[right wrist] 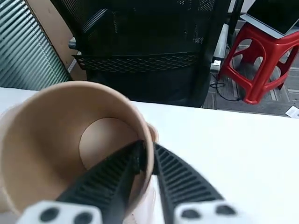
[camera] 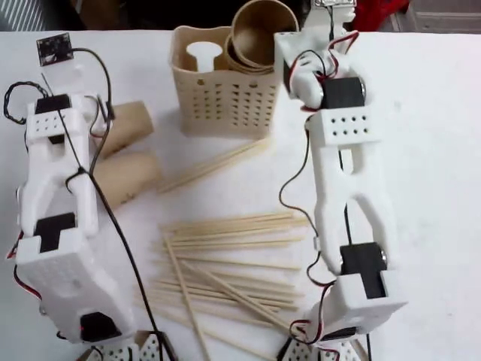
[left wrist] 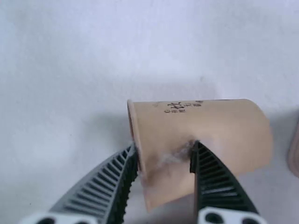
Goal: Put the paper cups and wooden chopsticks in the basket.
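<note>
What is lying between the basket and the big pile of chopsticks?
A couple of stray chopsticks, slanting on the table between basket and pile, seen in the high view.

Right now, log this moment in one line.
left end effector: open over lying cup | right end effector: shut on second cup rim, at basket | chopsticks: loose on table

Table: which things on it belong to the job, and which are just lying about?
Job: basket, raised cup, lying cups, chopsticks.
Lying about: small black board, its wire.
</note>
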